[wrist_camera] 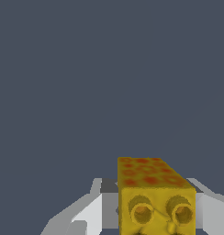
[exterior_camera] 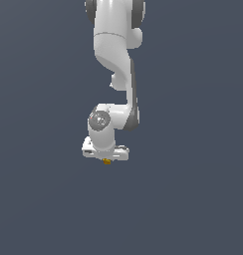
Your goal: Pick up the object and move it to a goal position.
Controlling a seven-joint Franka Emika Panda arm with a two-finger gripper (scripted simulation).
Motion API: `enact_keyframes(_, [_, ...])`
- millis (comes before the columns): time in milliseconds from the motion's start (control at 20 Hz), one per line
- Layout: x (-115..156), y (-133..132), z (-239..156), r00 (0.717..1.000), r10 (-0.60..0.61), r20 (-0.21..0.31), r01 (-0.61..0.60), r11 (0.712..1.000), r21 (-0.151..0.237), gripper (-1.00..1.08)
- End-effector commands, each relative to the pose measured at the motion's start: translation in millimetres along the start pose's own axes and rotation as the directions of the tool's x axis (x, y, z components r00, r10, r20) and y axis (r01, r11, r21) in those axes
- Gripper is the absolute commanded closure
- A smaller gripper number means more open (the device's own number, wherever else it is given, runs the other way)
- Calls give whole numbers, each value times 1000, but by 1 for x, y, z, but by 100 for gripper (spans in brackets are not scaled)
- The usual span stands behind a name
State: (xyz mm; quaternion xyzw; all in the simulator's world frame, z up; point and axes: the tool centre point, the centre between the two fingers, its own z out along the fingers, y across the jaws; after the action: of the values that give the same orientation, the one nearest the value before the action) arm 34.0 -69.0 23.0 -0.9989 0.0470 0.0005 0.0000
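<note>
The object (wrist_camera: 156,198) is a yellow-orange toy brick with round studs on one face and reddish dots on another. In the wrist view it fills the space between the two pale fingers (wrist_camera: 88,215), very close to the camera. In the exterior view the object (exterior_camera: 107,161) is a tiny yellow speck directly under the white hand. My gripper (exterior_camera: 107,158) is shut on the object, and its fingers are mostly hidden behind the hand in the exterior view.
The white arm (exterior_camera: 116,55) comes down from the top of the exterior view. Everything around it is plain dark blue-grey, with no other objects or edges showing.
</note>
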Motion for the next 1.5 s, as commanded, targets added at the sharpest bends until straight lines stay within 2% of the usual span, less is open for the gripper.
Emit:
enact_keyframes(0, [0, -1, -4, 1000, 0, -1, 0, 1000, 0, 108])
enact_keyframes(300, [-1, -5, -29, 1000, 0, -1, 0, 1000, 0, 108])
enact_keyframes(550, [-2, -12, -68, 1000, 0, -1, 0, 1000, 0, 108])
enact_keyframes(1450, [-5, -46, -277, 1000, 0, -1, 0, 1000, -1, 108])
